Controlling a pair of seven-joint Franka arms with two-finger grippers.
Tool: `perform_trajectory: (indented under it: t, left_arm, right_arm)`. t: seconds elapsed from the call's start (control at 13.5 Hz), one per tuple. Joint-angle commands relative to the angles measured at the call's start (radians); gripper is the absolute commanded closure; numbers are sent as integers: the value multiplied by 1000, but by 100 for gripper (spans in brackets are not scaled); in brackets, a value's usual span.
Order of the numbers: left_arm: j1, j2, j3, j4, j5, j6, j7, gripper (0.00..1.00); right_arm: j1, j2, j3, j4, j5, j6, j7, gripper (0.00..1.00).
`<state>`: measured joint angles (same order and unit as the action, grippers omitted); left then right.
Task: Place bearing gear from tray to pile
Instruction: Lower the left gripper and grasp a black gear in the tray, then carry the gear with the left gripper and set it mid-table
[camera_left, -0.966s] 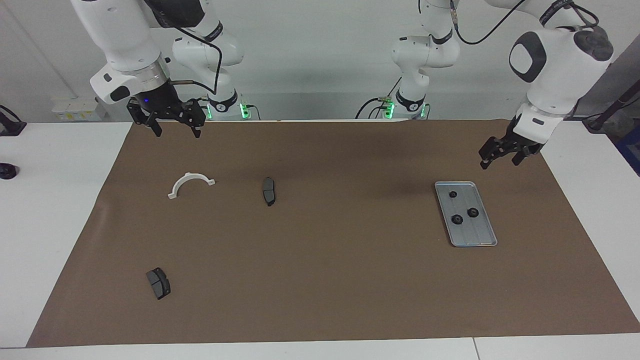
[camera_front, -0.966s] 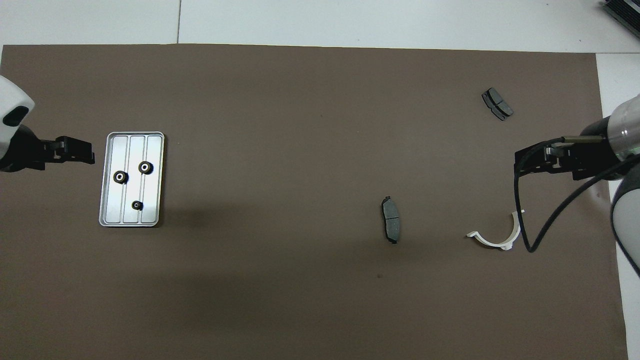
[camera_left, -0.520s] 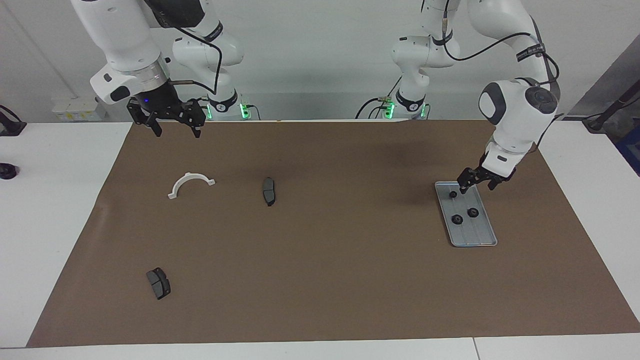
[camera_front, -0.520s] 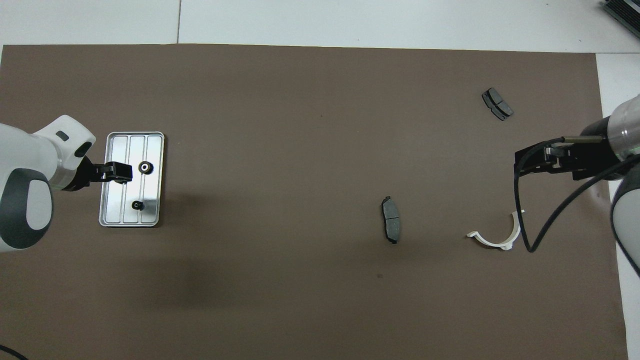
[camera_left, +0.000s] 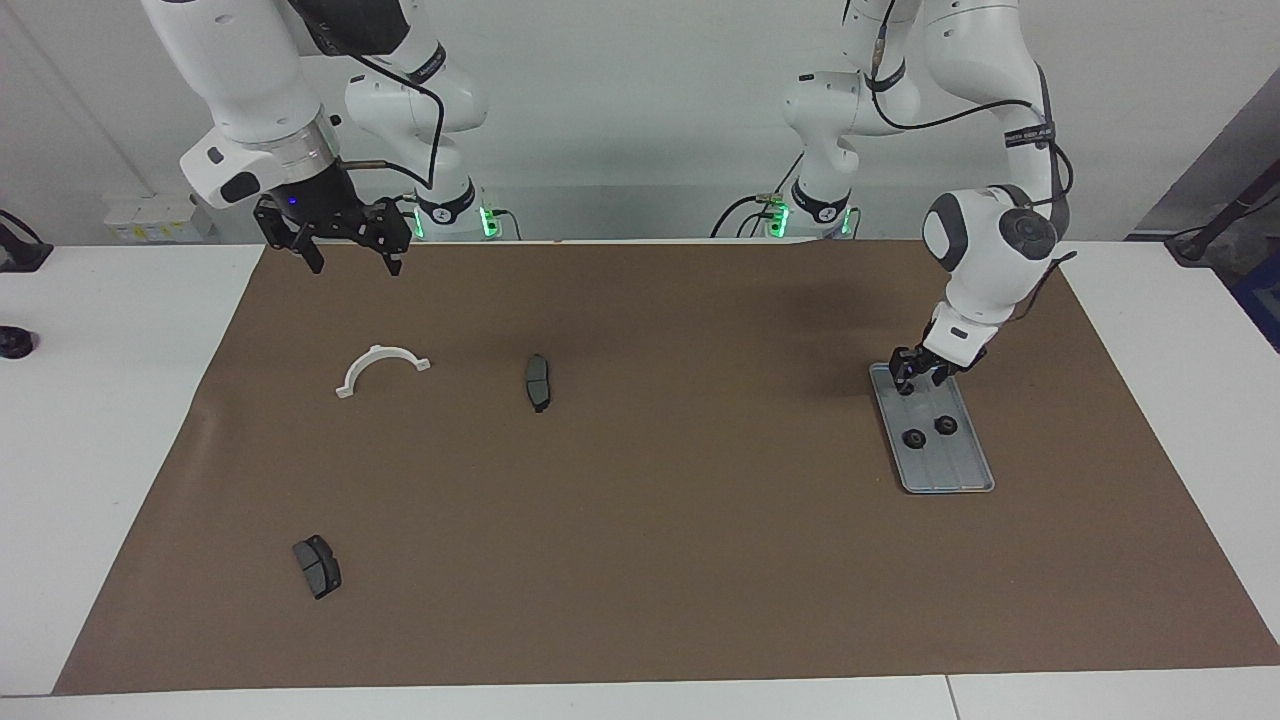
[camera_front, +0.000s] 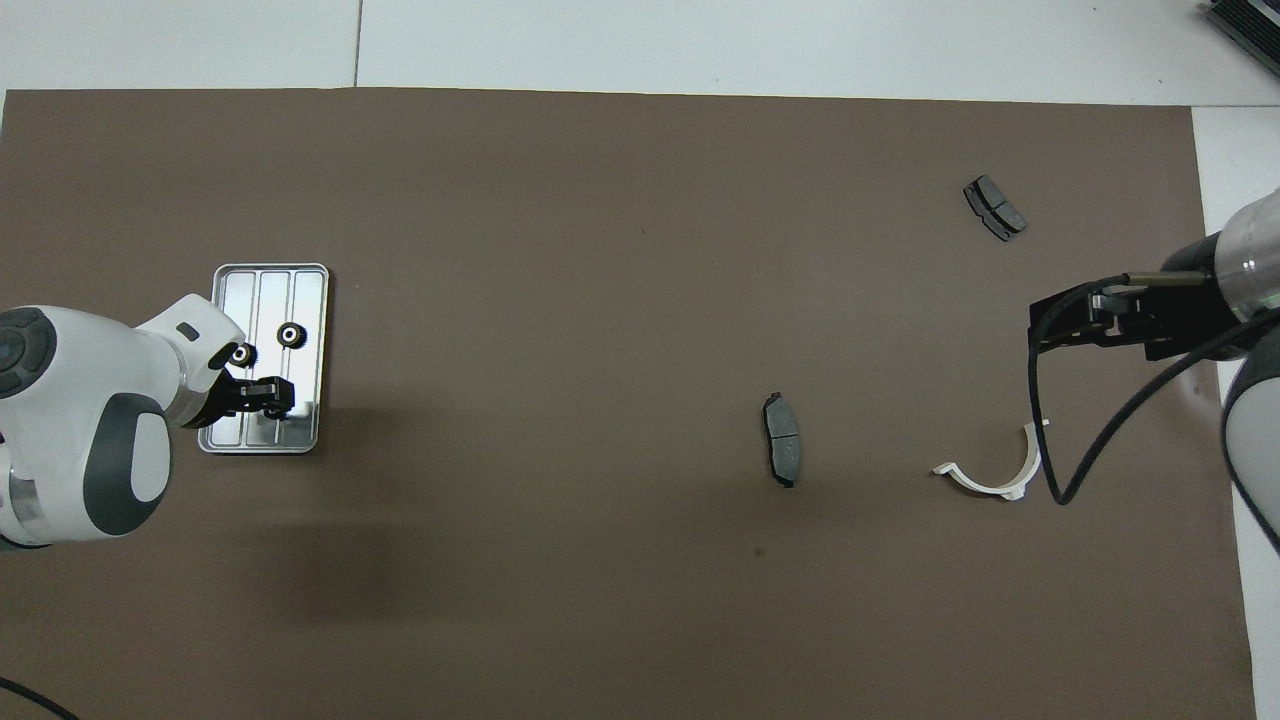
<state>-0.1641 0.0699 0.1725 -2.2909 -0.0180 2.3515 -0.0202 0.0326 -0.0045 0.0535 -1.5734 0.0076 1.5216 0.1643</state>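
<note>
The silver ribbed tray (camera_left: 952, 487) (camera_front: 305, 300) lies toward the left arm's end of the table. Two black bearing gears (camera_left: 913, 439) (camera_left: 946, 425) (camera_front: 241, 353) (camera_front: 291, 334) rest in it. My left gripper (camera_left: 915, 380) (camera_front: 275, 398) is down in the tray's end nearest the robots, right at a third gear that it mostly hides. The pile is a white half-ring bracket (camera_left: 378, 351) (camera_front: 990, 487) and two dark brake pads (camera_left: 537, 382) (camera_left: 317, 566) (camera_front: 782, 439) (camera_front: 994, 207). My right gripper (camera_left: 356, 268) (camera_front: 1045, 328) waits open in the air near the bracket.
A brown mat (camera_left: 660, 540) covers most of the white table. A black cable (camera_front: 1045, 450) hangs from the right arm over the bracket's end.
The left arm swung in from beside the tray and lowered its gripper onto the gear nearest the robots. The right arm has not moved.
</note>
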Motion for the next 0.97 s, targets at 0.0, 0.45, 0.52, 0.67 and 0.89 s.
perform_trajectory:
  t: [0.0,0.45,0.52,0.67,0.89]
  left_arm:
    - [-6,-2,4,-22,15,28,9,43]
    - [-9,39,2,-30,16,83,11,49]
    - [-9,42,1,-30,15,80,11,50]
    - [-11,40,-1,-32,15,71,9,53]
    - [-11,39,-1,-32,15,57,9,66]
  right_arm:
    - [-10,-14,8,-17,-1,-1,3,0]
    - [-10,-14,8,-16,-1,-1,3,0]
    - [-11,-14,8,-17,-1,-1,3,0]
    - [-11,-14,8,-16,-1,-1,3,0]
    - [-11,-14,8,-16,-1,-1,3,0]
